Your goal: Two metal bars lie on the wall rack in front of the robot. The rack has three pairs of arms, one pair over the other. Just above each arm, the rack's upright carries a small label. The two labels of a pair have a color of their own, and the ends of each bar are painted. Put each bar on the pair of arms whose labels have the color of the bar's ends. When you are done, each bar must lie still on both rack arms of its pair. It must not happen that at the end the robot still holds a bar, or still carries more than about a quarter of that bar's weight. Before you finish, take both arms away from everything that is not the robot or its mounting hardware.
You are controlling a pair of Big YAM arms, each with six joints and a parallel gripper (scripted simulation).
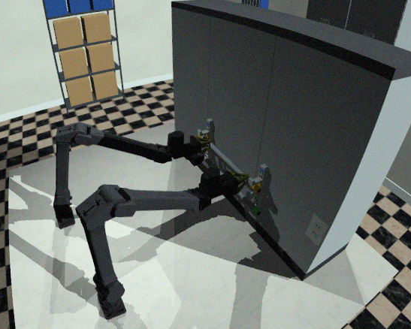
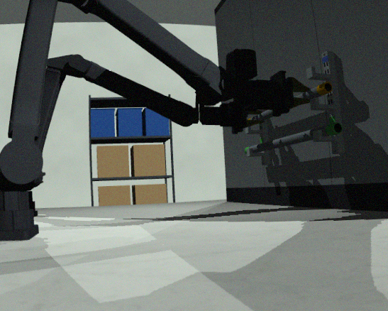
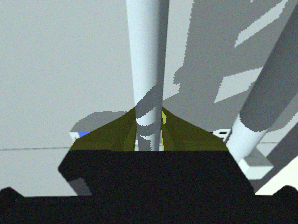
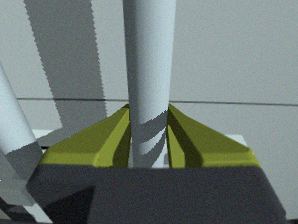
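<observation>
The orange-ended bar is level in both grippers, below the top rack arm and close over the middle rack arm. Contact with the middle arms cannot be told. My left gripper, at the far upright, is shut on it. My right gripper is shut on it near the near upright. The green-ended bar lies on the bottom pair. Blue labels mark the top; green labels the bottom. Middle labels are hidden.
The dark wall panel stands close behind the rack uprights. The green-ended bar runs just below the held bar and the grippers. A socket plate is low on the panel. A shelf with boxes stands far behind.
</observation>
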